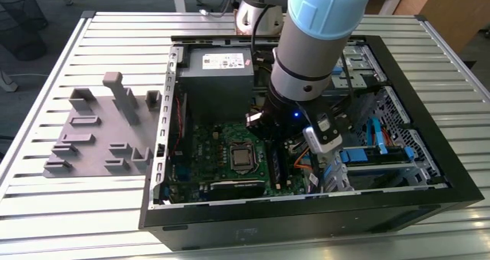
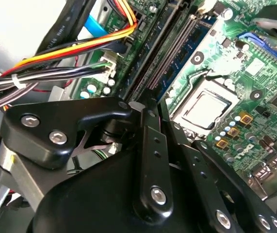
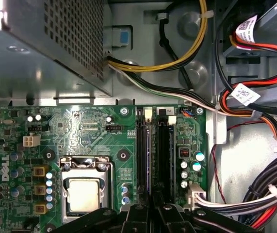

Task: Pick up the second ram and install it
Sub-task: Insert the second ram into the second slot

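The second ram (image 3: 150,145) stands on edge in the motherboard slot nearer the processor, seen as a thin pale strip. In the second wrist view the second ram (image 2: 173,57) shows small dark chips along its side. My gripper (image 3: 153,208) is low inside the open computer case, over one end of the stick. The black fingers (image 2: 148,141) sit close together with the stick's edge running in between them, so my gripper (image 2: 145,104) looks shut on it. A second long black slot (image 3: 166,150) lies right beside it.
The arm (image 1: 314,53) reaches down into the black case (image 1: 306,214). The processor socket (image 3: 84,194) is beside the slots. A power supply box (image 1: 218,70) and cable bundles (image 3: 254,97) crowd the other sides. A grey holder tray (image 1: 100,139) lies on the slatted table.
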Motion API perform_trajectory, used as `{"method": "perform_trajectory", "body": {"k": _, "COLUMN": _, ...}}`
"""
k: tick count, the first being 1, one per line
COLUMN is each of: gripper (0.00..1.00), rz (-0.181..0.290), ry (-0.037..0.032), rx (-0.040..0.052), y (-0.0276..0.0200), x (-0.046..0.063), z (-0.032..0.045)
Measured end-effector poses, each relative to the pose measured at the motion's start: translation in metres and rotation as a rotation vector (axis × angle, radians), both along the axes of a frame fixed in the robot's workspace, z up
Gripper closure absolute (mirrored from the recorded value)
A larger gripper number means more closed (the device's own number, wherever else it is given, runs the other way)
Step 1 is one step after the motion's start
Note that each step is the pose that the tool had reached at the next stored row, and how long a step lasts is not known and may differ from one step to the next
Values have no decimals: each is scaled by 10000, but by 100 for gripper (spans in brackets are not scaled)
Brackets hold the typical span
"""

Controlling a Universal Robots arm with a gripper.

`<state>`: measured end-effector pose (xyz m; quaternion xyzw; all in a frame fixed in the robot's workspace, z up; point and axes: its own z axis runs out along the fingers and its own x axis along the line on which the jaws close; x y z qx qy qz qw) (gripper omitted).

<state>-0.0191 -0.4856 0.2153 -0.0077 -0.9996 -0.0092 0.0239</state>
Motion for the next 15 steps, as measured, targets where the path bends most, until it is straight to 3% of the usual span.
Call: {"method": "perform_trajectory", "body": {"k": 15, "gripper": 86, "rz": -46, "ry": 11, "rx": 0, "y": 0, "x": 20, "z": -1}}
